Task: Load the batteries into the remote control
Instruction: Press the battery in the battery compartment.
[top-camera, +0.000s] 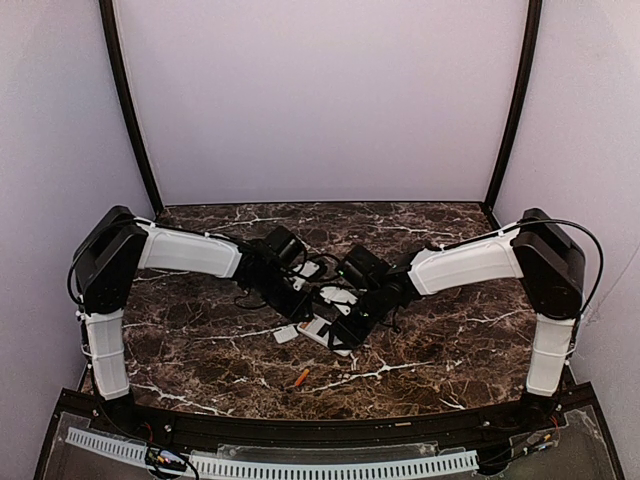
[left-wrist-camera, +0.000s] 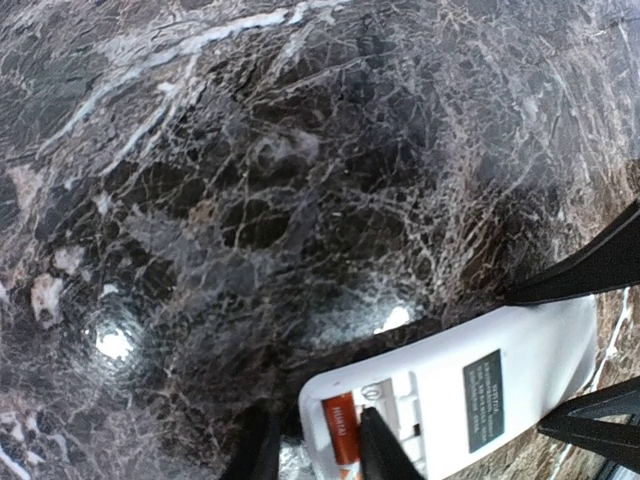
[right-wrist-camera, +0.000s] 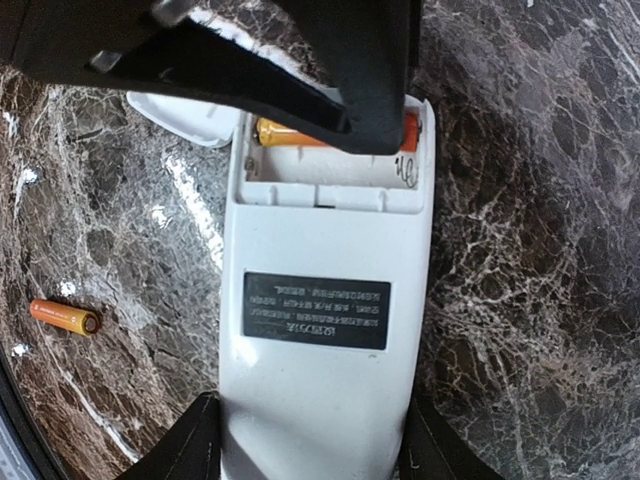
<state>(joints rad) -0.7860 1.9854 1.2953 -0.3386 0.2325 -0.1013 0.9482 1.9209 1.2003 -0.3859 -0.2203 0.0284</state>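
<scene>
The white remote control (right-wrist-camera: 320, 230) lies back up on the marble table, its battery bay open; it also shows in the top view (top-camera: 322, 330) and the left wrist view (left-wrist-camera: 500, 380). One orange battery (left-wrist-camera: 340, 430) lies in the bay, its yellow end showing in the right wrist view (right-wrist-camera: 275, 131). My left gripper (left-wrist-camera: 315, 455) is open over the bay end, one finger (left-wrist-camera: 385, 450) in the bay beside that battery, the other outside the remote's end. My right gripper (right-wrist-camera: 310, 450) is open around the remote's other end. The second battery (right-wrist-camera: 62, 316) lies loose on the table (top-camera: 300, 377).
The small white cover plate (right-wrist-camera: 175, 112) lies beside the remote's bay end, also seen in the top view (top-camera: 286, 334). Both arms meet at the table's middle. The black front rail (top-camera: 320, 430) runs just near of the loose battery.
</scene>
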